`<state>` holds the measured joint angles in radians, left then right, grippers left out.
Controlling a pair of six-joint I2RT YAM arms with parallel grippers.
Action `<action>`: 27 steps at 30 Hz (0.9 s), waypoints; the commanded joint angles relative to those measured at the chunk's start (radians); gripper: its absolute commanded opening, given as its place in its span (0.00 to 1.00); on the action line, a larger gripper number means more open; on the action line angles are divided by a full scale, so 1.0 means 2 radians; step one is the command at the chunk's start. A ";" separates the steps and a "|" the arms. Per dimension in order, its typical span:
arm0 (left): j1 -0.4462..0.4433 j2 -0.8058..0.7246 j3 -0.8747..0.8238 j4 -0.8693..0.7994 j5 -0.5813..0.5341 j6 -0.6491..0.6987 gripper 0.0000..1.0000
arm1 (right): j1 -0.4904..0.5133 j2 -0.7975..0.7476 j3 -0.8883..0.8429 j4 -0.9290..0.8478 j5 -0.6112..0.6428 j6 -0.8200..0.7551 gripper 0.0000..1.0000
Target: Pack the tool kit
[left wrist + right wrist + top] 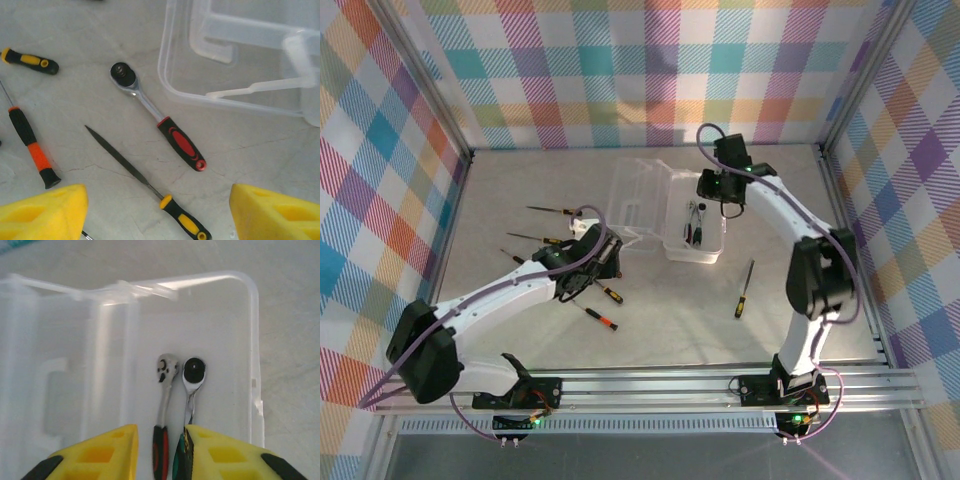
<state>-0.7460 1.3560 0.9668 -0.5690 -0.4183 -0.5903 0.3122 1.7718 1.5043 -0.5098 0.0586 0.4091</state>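
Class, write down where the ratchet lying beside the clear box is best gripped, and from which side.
The red-black handle of the ratchet, from straight above, jaws crosswise: it lies flat on the table, handle clear of the box and file.

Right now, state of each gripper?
Left gripper: open, holding nothing.
Right gripper: open, holding nothing, over ratchet wrenches in the clear box.
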 commanded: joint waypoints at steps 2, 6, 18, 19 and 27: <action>0.033 0.038 0.009 0.006 -0.008 -0.049 0.61 | -0.003 -0.079 -0.093 0.062 -0.055 0.005 0.32; 0.071 0.060 -0.003 0.038 0.011 -0.061 0.53 | -0.003 -0.138 -0.173 0.092 -0.071 0.020 0.32; 0.103 0.219 0.118 0.029 0.045 -0.010 0.44 | -0.003 -0.261 -0.261 0.086 -0.058 0.018 0.36; 0.103 0.229 0.127 0.032 0.046 -0.009 0.44 | -0.003 -0.267 -0.262 0.083 -0.058 0.018 0.36; 0.103 0.280 0.172 0.050 0.067 0.009 0.42 | -0.003 -0.285 -0.272 0.069 -0.061 0.006 0.42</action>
<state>-0.5453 1.8862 1.2865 -0.4870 -0.3256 -0.6075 0.3122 1.2144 0.9710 -0.3626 -0.0616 0.4419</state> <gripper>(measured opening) 0.415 0.416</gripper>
